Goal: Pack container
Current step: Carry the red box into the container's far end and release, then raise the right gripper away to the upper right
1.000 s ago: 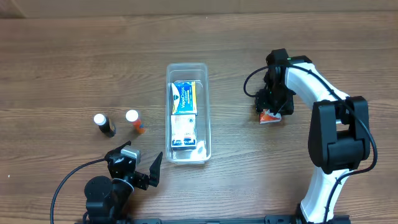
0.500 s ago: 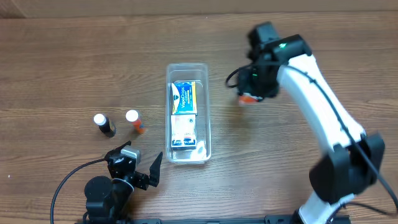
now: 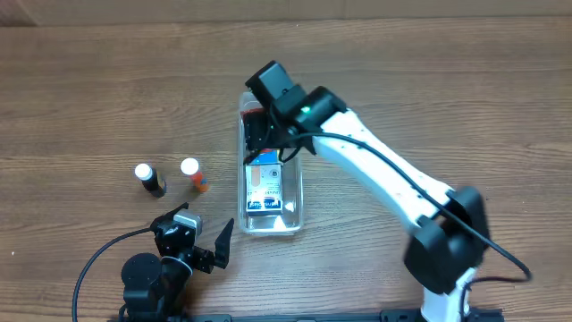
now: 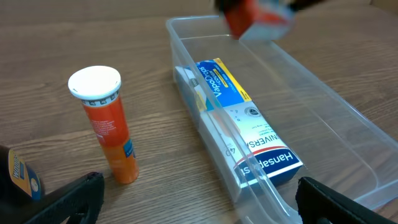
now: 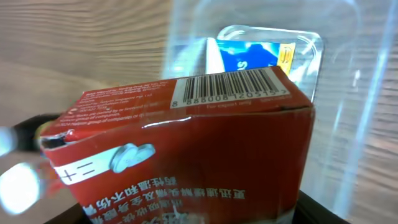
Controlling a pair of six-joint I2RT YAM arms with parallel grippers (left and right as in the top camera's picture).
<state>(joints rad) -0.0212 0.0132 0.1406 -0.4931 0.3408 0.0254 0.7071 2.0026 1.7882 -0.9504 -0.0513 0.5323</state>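
The clear container [image 3: 298,192] lies lengthwise mid-table, with a blue-and-yellow box [image 4: 225,83] and a white-and-blue box [image 3: 264,186] inside. My right gripper [image 3: 259,121] is shut on a red box [image 5: 186,149] with a barcode and holds it over the container's far end. The red box also shows in the overhead view [image 3: 253,114] and at the top of the left wrist view [image 4: 249,15]. The container's wall [image 5: 339,81] shows behind the box. My left gripper [image 3: 198,247] is open and empty, near the container's front left corner [image 4: 348,124].
An orange tube with a white cap [image 3: 194,174] and a dark bottle with a white cap [image 3: 150,180] stand left of the container. The orange tube [image 4: 107,124] stands just ahead of my left gripper [image 4: 199,205].
My right arm has swung left from the table's right side, carrying the red box to above the container's far end. The left arm has not moved.
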